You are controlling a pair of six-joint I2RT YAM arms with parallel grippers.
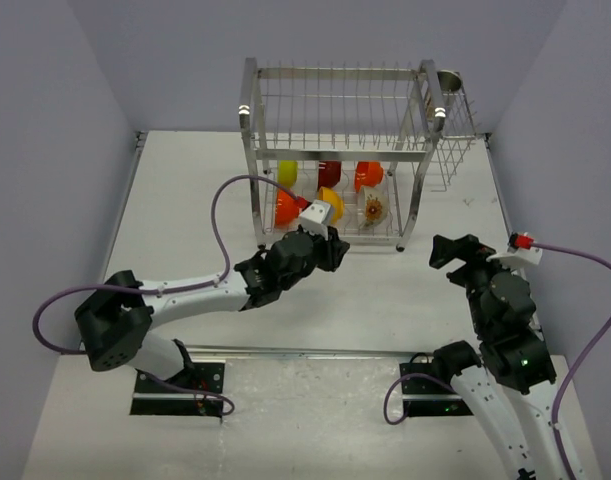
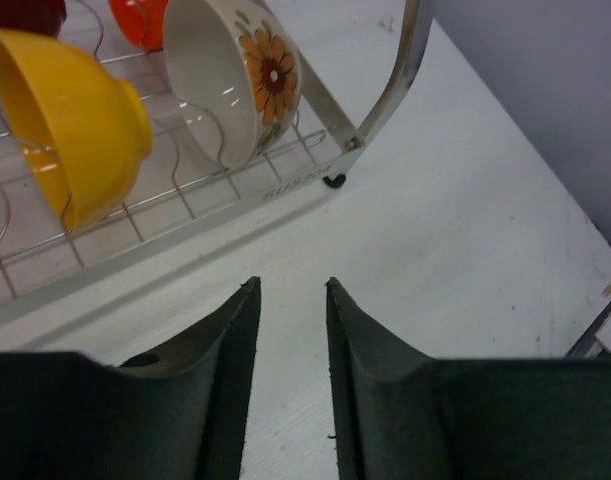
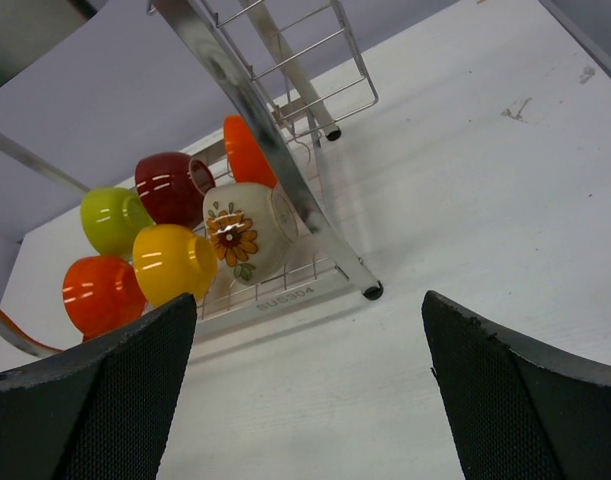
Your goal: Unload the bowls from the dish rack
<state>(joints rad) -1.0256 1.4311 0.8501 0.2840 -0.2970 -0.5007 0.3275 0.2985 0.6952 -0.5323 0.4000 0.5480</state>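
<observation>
The dish rack stands at the back of the table. Its lower tier holds several bowls on their sides: lime-green, dark red, orange-red, orange, yellow and a whitish flowered one. My left gripper hovers just in front of the rack's front rail. It has a narrow gap with nothing in it and faces the yellow bowl and the flowered bowl. My right gripper is wide open and empty, right of the rack's front corner.
A small metal cup sits at the rack's top right, above the wire side basket. Grey walls close in the table on the left, back and right. A purple cable loops over the left arm.
</observation>
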